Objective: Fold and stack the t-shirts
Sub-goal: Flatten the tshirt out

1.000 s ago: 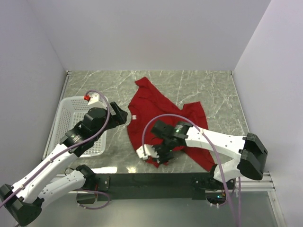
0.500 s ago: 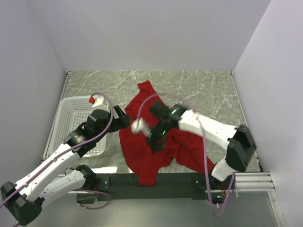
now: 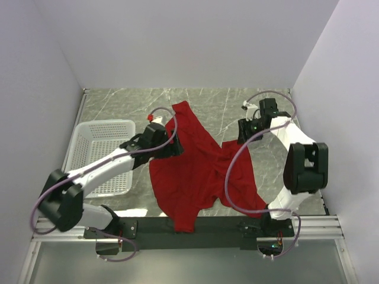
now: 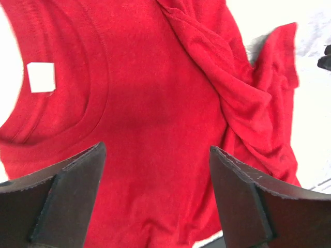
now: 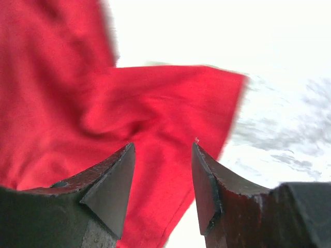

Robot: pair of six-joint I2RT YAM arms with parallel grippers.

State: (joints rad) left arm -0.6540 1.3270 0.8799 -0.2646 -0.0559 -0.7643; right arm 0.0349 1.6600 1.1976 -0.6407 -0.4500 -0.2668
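Red t-shirt (image 3: 195, 171) lies rumpled and unfolded mid-tabletop (image 3: 130, 106).
Left hand (image 4: 156, 150) over the collar and right hand (image 5: 163, 147) over the right edge, both apart and empty, likely to spread it.

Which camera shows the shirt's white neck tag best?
Left wrist: the tag shows plainly on the t-shirt. From the top camera it cannot be made out; the right wrist sees only red cloth.

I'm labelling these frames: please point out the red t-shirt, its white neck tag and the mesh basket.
red t-shirt (image 3: 189, 177), top view, middle of its body.
white neck tag (image 4: 41, 76), left wrist view, tag's centre.
white mesh basket (image 3: 98, 145), top view, bare mesh floor.
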